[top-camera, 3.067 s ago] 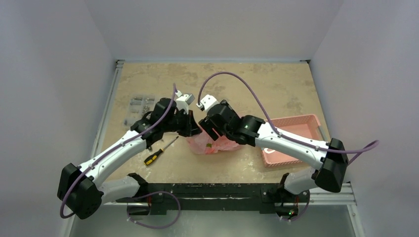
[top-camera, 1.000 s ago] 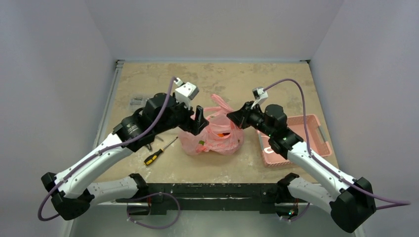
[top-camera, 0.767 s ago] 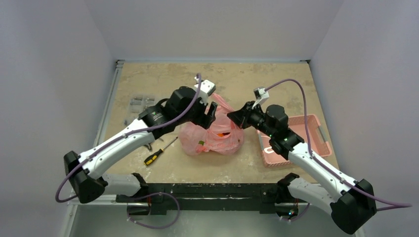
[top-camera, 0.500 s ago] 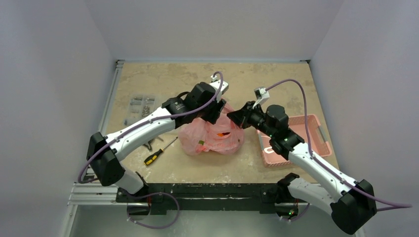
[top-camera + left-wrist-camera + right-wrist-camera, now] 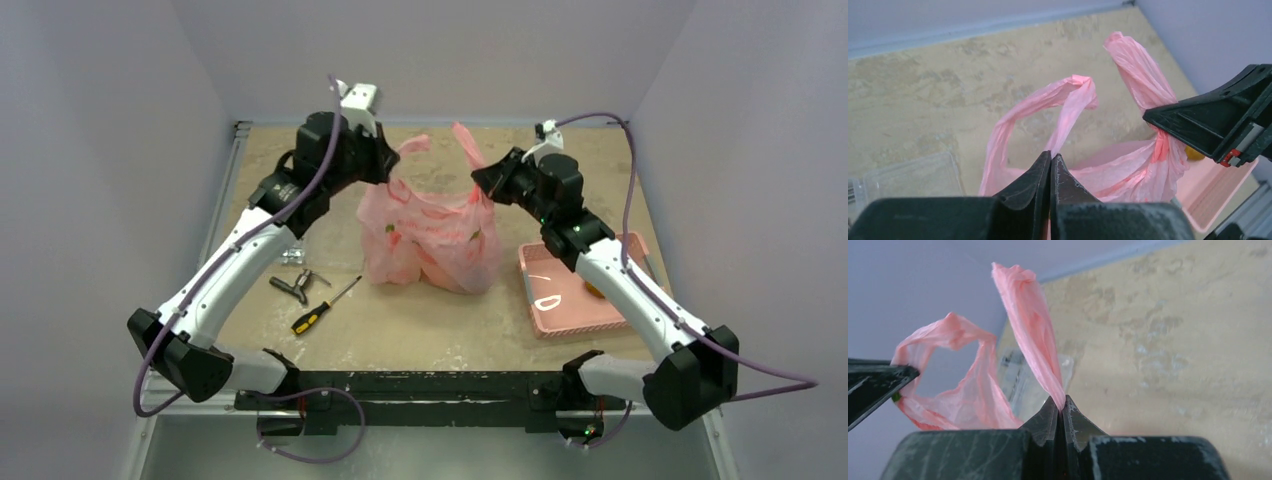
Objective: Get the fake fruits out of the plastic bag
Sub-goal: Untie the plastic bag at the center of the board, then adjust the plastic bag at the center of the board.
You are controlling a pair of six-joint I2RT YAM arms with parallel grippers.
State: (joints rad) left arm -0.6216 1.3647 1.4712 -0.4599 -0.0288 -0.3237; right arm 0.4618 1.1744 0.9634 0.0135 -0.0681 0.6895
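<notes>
the plastic bag (image 5: 430, 235) is held upright at the middle of the counter (image 5: 560, 170). one loop handle (image 5: 1070, 97) is clamped in the left pincer (image 5: 1050, 161), the other in the right pincer (image 5: 1060, 409).

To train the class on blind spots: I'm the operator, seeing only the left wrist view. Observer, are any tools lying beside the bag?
Observer: Yes. The top view shows a screwdriver lying on the table, left of the plastic bag.
Operator: Is the right arm truly gripping its handle?
Observer: Yes. In the right wrist view, the right fingers are shut on the twisted handle, which rises from between their tips.
</notes>
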